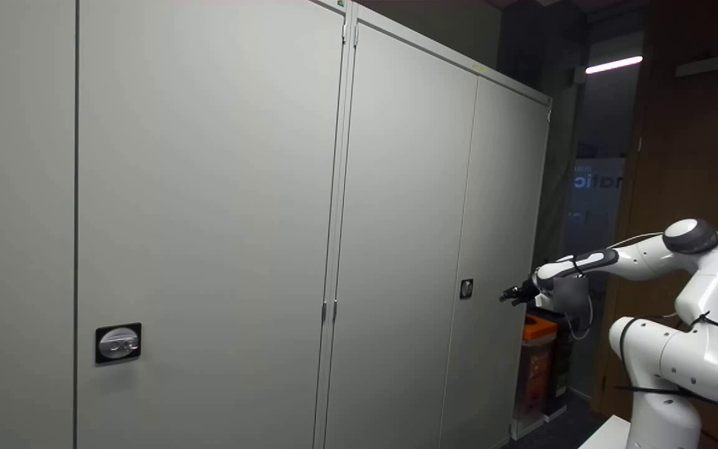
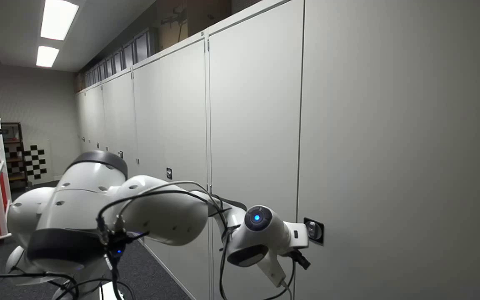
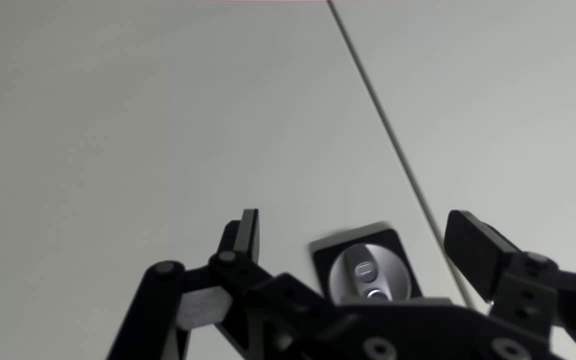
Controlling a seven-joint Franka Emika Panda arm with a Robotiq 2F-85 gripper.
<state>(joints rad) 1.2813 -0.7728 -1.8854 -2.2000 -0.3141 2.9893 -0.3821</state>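
- In front of a pale grey cabinet door, my gripper hangs with its jaws spread wide, nothing pinched between them.
- Latch: silver dial on a black plate, fixed to that door beside the seam. Wrist view has it between my fingers, lower part blocked by my own gripper body. Both exterior views put it near me; no contact that I can see.
- Angle: plate sits skewed to my finger line. A straight squeeze could bite only the dial's edge and skid off; cause would be an unmatched wrist twist.
- Surface: metal looks smooth and shallow, so probably little to pinch. Pads might just slide round it.
- Depth: hard to judge from the wrist view. Too short and I close on air; too far and I jam a fingertip into the door.
- Sideways: in the wrist view one finger overlaps the seam. Any drift could scrape the door's edge or clip the plate's rim.
- Blind spot: with that lower part of the latch hidden, I could knock it before noticing.
- Cable: black, loops slack under my wrist; a big turn might tug or snag it.
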